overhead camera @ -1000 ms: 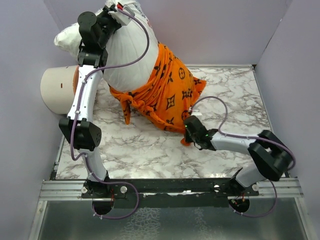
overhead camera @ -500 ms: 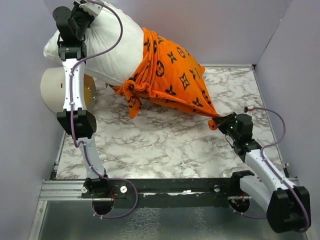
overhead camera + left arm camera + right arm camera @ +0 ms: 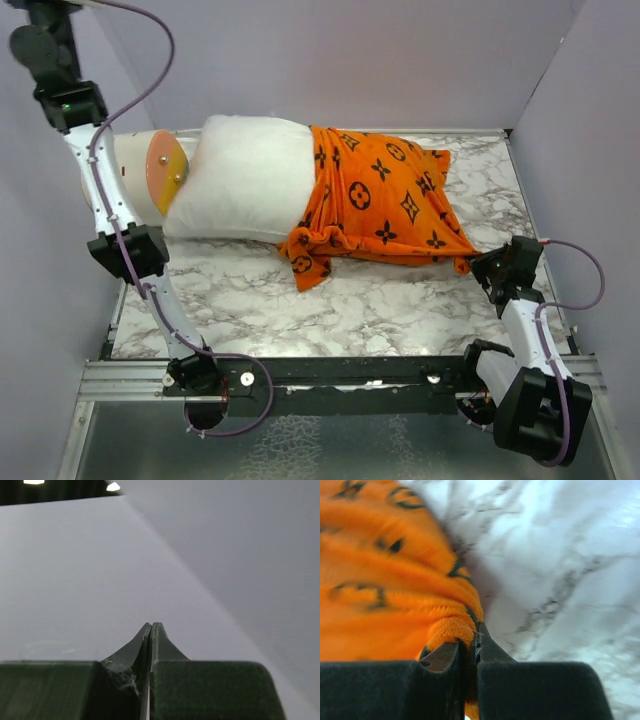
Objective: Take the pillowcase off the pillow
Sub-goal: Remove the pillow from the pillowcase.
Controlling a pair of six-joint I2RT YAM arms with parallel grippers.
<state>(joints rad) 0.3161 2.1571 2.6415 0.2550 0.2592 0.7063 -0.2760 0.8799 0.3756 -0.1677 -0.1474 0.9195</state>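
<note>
Reaches to upper left with left gripper (image 3: 151, 626) pressed together. Clamps the pillowcase (image 3: 385, 580), likely its corner, in right gripper (image 3: 472, 631) at lower right.

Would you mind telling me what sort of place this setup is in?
Likely a robotics lab cell: a marble-patterned tabletop, plain lavender walls enclosing it, and an aluminium mounting rail.

The left claw (image 3: 151, 627) faces bare pale walls (image 3: 75, 570), its dark fingers (image 3: 163, 646) pressed together; two lights (image 3: 113, 486) glow above.

You have a cream cylinder (image 3: 135, 165), orange-faced, on the marble table (image 3: 400, 300), well left of the right gripper (image 3: 478, 264) fingers.
</note>
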